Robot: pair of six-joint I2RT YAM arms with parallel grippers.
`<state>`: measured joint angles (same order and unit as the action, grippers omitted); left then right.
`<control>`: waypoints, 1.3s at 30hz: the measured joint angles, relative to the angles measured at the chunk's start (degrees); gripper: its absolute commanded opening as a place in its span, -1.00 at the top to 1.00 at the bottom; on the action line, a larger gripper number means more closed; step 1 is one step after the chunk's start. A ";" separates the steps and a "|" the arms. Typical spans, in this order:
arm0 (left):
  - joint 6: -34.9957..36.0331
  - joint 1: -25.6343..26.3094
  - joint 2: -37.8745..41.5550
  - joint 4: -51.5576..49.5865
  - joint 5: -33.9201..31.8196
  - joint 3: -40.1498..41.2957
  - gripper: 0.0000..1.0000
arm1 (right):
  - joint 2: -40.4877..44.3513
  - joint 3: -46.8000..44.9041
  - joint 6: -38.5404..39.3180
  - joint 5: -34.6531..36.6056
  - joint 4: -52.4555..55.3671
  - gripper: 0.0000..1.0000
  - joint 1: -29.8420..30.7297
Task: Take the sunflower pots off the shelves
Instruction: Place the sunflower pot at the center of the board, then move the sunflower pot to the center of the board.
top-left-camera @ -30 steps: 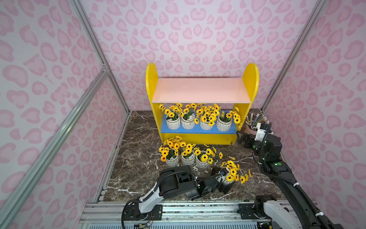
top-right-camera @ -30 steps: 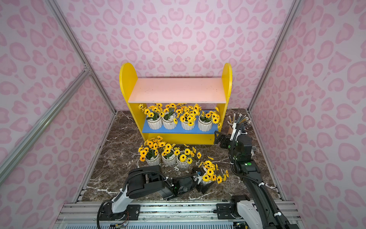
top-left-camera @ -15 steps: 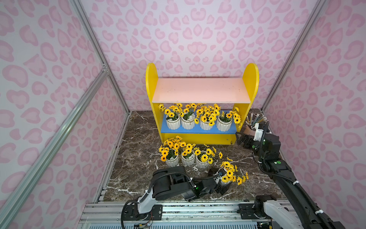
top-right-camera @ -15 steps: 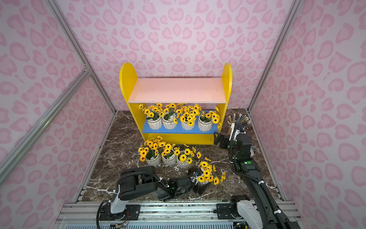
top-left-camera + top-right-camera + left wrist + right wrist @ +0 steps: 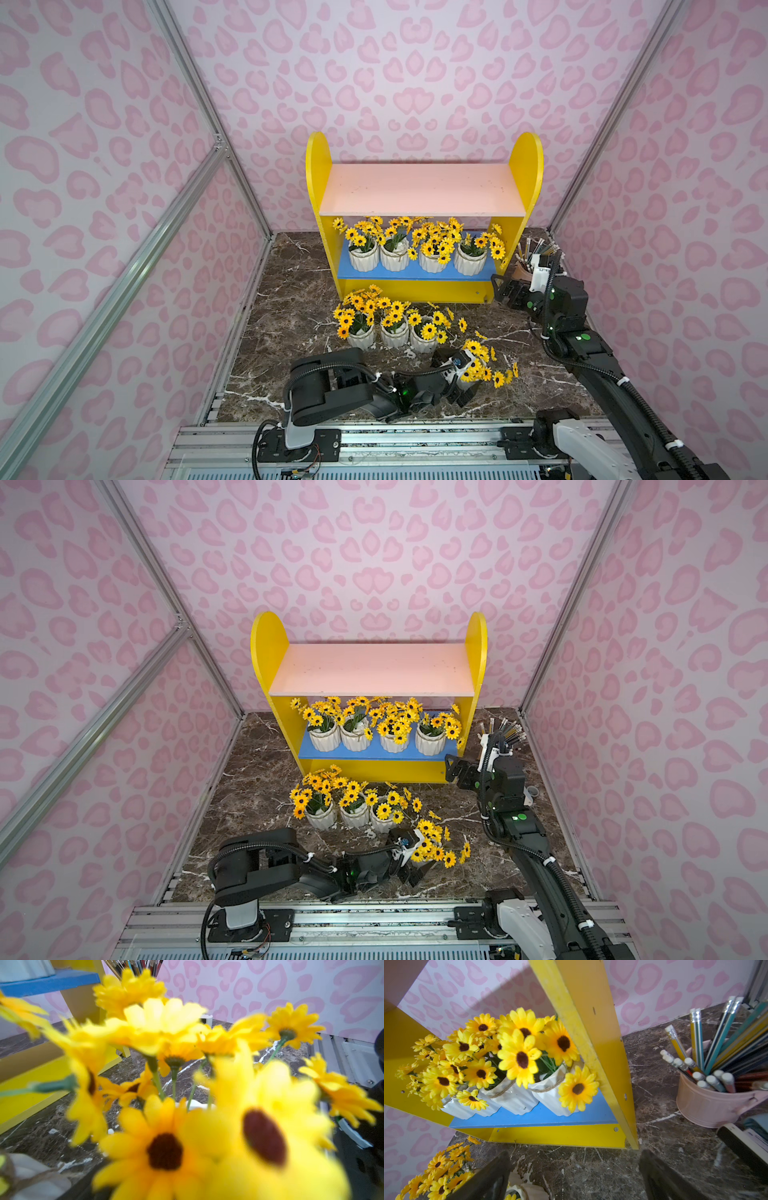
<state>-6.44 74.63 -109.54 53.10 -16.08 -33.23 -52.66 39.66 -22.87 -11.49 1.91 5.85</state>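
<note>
Left hand [image 5: 462,391] is low over the front of the bench [image 5: 291,299], and its arm is folded flatter toward the rail than a second ago. The sunflower pot [image 5: 478,368] at its tip comes along a short way and sits tilted, blooms leaning away from the hand. The jaws are visible beside the pot in both top views, and the left wrist view is mostly blurred petals plus a sliver of white rim. Even so, I cannot tell whether the hand is clamped on the pot or letting go. It reads as the put-down of a fourth pot, near the row of three pots [image 5: 395,336] standing upright on the bench in front of the shelves [image 5: 527,166]. That would make half off, half left. Right hand [image 5: 571,1176] barely shifts over the same second: jaws wide apart, nothing between them, hovering near the right front corner of the shelves and facing the lower bay, so the next pick is probably from there. Contents: pink upper board [image 5: 419,187] is bare. Blue lower board [image 5: 415,275] carries four pots [image 5: 395,258] in a row, upright, each full of yellow dark-centred flowers, the end one near the yellow side panel. Pink cup [image 5: 708,1105] beside the shelves holds pencils [image 5: 716,1043] and is not part of the job.
</note>
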 measured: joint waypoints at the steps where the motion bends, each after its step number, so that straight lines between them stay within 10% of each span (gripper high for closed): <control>1: -0.02 0.07 0.07 -0.59 0.02 0.00 -0.95 | -0.11 0.00 0.20 0.11 0.17 -0.98 0.28; 11: -1.20 3.93 20.22 -11.50 -3.41 6.14 -0.96 | 0.94 3.85 1.42 4.15 5.64 -0.73 8.66; 20: -4.92 4.24 47.91 -29.86 -11.04 6.56 -0.96 | 2.01 14.47 0.98 17.59 21.94 -0.28 32.87; 31: -15.61 -20.20 62.27 -49.22 -2.36 2.43 -0.95 | -0.57 22.10 -16.94 34.05 49.66 -0.13 68.57; 39: -17.11 -22.99 65.29 -56.65 -0.92 -4.59 -0.96 | -2.86 18.38 -34.93 36.79 58.86 -0.11 84.11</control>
<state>-23.55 51.64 -44.25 -3.55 -16.99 -37.82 -55.53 58.04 -57.80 25.30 60.77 89.95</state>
